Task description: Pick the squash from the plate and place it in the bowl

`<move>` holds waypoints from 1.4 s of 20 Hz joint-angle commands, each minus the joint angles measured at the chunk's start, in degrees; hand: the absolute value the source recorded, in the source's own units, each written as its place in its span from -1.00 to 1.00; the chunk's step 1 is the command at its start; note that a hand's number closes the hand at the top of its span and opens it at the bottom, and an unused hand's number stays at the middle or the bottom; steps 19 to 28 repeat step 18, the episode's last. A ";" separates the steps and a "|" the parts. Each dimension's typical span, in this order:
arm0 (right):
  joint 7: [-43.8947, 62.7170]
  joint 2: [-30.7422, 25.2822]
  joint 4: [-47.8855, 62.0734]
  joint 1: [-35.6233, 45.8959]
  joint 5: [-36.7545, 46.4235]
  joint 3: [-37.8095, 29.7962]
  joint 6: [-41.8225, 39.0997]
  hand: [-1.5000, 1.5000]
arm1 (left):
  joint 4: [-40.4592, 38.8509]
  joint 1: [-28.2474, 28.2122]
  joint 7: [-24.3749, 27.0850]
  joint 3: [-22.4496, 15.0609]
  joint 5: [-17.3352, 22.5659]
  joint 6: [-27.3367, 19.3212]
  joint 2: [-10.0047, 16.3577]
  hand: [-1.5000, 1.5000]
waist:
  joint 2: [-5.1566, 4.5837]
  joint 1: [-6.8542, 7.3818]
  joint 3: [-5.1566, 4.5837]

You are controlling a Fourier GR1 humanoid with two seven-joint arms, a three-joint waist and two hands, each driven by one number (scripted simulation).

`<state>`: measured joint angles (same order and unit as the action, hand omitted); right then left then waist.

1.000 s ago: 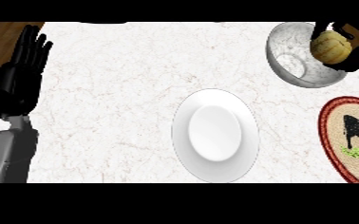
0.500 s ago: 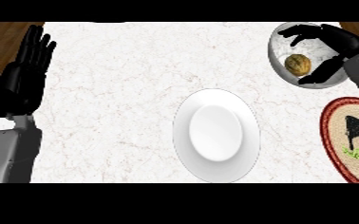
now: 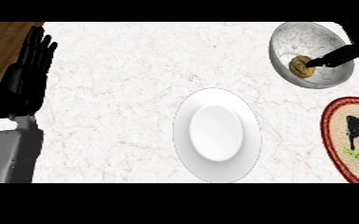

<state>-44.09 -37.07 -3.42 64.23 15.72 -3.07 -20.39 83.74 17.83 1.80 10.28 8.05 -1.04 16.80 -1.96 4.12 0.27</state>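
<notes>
The squash point(image 3: 301, 66) lies inside the bowl point(image 3: 308, 35), low on its floor, and the white plate point(image 3: 217, 133) below and left of the bowl carries nothing. My right hand point(image 3: 335, 57) comes in over the bowl's right rim and holds nothing. One straight finger points at the squash, which lies just to its left. I cannot tell whether the tip touches. Most of that hand is cut off at the view's edge. The squash looks roundish, its long axis hard to make out. My left hand point(image 3: 32, 71) rests open, far left of the bowl.
</notes>
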 commanded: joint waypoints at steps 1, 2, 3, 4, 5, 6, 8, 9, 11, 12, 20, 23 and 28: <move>-0.40 -4.43 1.70 -1.24 -3.63 -3.89 -1.95 -1.00 | 1.41 0.42 -1.33 0.65 1.20 1.05 1.08 0.00 | -0.39 0.91 0.13; 1.17 -5.34 2.17 -0.41 -4.41 -4.67 -2.68 -1.00 | 1.54 1.08 -1.75 -1.27 0.02 -0.30 -0.89 0.00 | -0.70 0.99 0.19; 2.47 -6.59 2.85 0.03 -5.83 -6.06 -4.43 -1.00 | 0.93 -0.04 0.10 -0.68 -0.13 0.19 -0.45 0.00 | -0.66 0.97 0.13; 3.01 -7.36 2.94 -0.02 -6.00 -6.22 -5.07 -1.00 | 0.30 0.40 0.60 -1.33 -0.43 -0.25 -1.49 0.00 | -1.01 0.97 0.16; 3.27 -8.94 3.33 -0.97 -6.37 -6.59 -6.13 -1.00 | 1.11 -0.44 0.45 0.54 1.13 1.45 0.64 0.00 | -0.82 1.51 0.17; 2.61 -9.63 3.26 -1.59 -7.05 -7.24 -6.86 -1.00 | 1.38 1.05 -0.23 -0.47 0.52 0.46 -0.34 0.00 | -1.09 1.14 0.29; 3.32 -11.26 2.93 -1.16 -7.91 -8.09 -8.12 -1.00 | 1.31 0.25 -0.30 -0.97 0.22 0.40 -0.78 0.00 | -1.36 1.81 0.36; 2.36 -12.12 2.92 -2.55 -8.19 -8.36 -8.96 -1.00 | 2.01 1.47 -1.61 0.12 1.18 0.70 0.42 0.00 | -1.38 1.76 0.50; 2.68 -13.86 2.84 -3.00 -9.17 -9.32 -10.68 -1.00 | 1.61 1.29 -0.55 0.32 0.86 0.20 0.06 0.00 | -1.59 1.52 0.52; 2.06 -13.65 2.54 -4.22 -8.86 -9.01 -10.70 -1.00 | 2.18 0.71 -0.75 -0.37 0.22 0.29 0.14 0.00 | -1.58 1.80 0.59; 3.60 -15.69 1.70 -5.48 -10.20 -10.32 -13.32 -1.00 | 2.38 1.70 -1.23 -0.76 0.88 0.22 -0.80 0.00 | -2.20 2.23 0.86; 3.60 -15.69 1.70 -5.48 -10.20 -10.32 -13.32 -1.00 | 2.38 1.70 -1.23 -0.76 0.88 0.22 -0.80 0.00 | -2.20 2.23 0.86; 3.60 -15.69 1.70 -5.48 -10.20 -10.32 -13.32 -1.00 | 2.38 1.70 -1.23 -0.76 0.88 0.22 -0.80 0.00 | -2.20 2.23 0.86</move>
